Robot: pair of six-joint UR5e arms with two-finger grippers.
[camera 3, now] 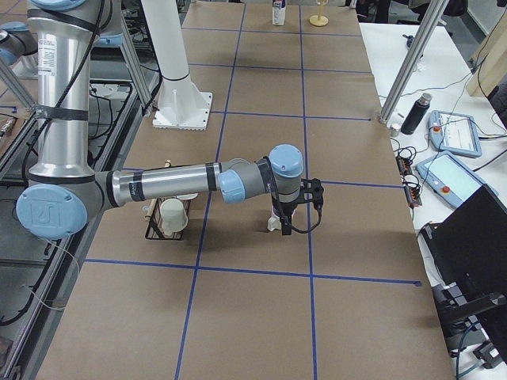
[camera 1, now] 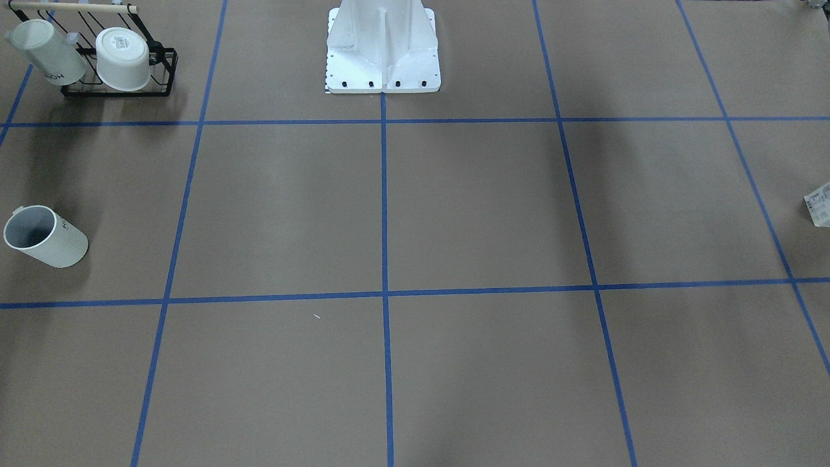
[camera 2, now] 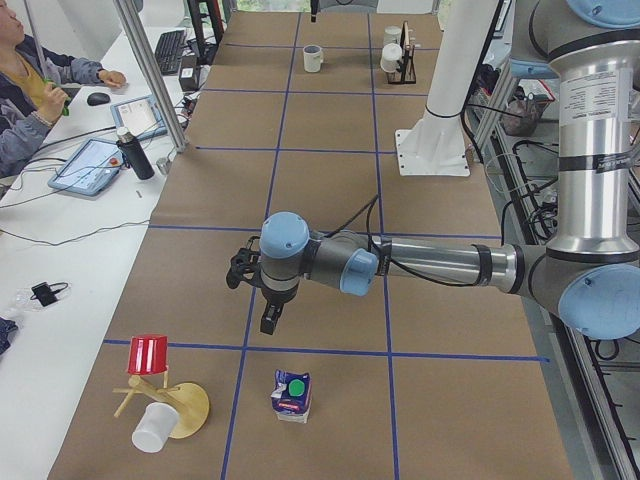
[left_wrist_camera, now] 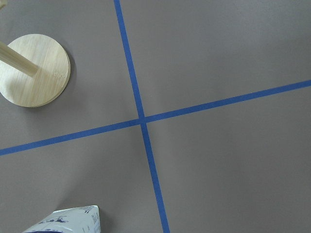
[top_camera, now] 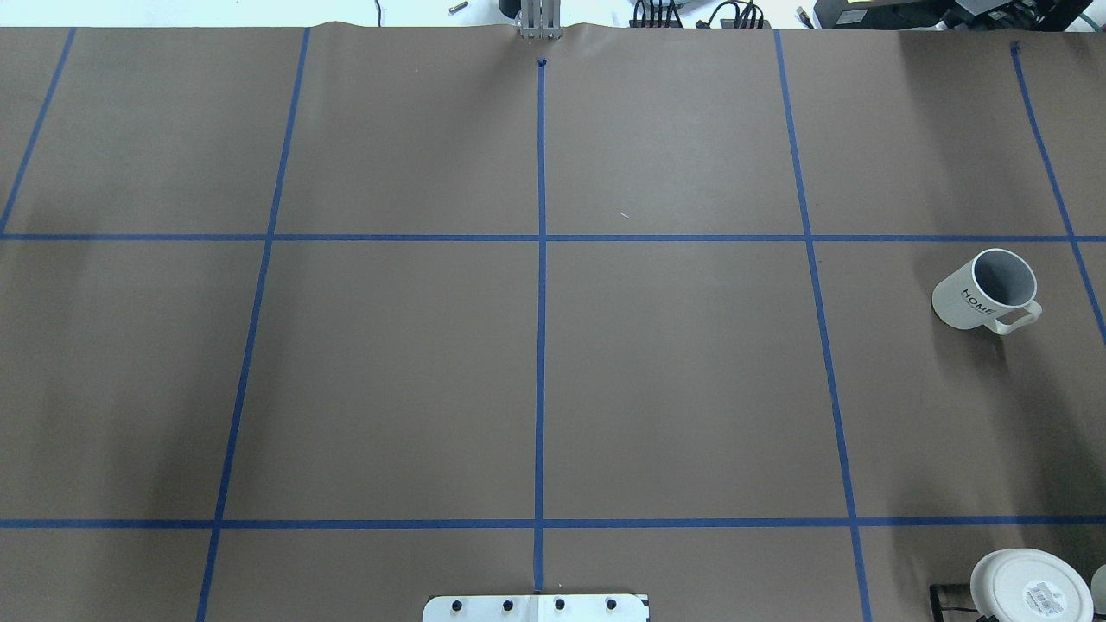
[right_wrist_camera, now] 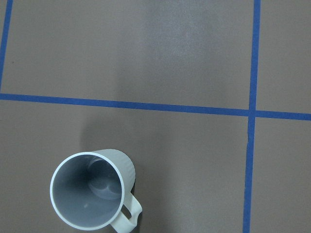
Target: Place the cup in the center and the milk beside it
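Observation:
The cup (top_camera: 985,292) is a white mug with a grey inside and dark lettering. It stands upright at the table's right end and also shows in the front view (camera 1: 45,237) and the right wrist view (right_wrist_camera: 92,196). The milk (camera 2: 291,394), a blue and white carton with a green cap, stands at the left end; its edge shows in the front view (camera 1: 818,204) and its white lower part in the left wrist view (left_wrist_camera: 68,221). My left gripper (camera 2: 268,322) hangs a little short of the milk. My right gripper (camera 3: 279,226) hangs over the cup. I cannot tell whether either is open.
A black wire rack (camera 1: 120,65) holds two other white mugs near the cup. A wooden stand (camera 2: 175,405) with a red cup and a white cup is beside the milk; its round base (left_wrist_camera: 34,70) shows in the left wrist view. Blue tape lines grid the brown table.

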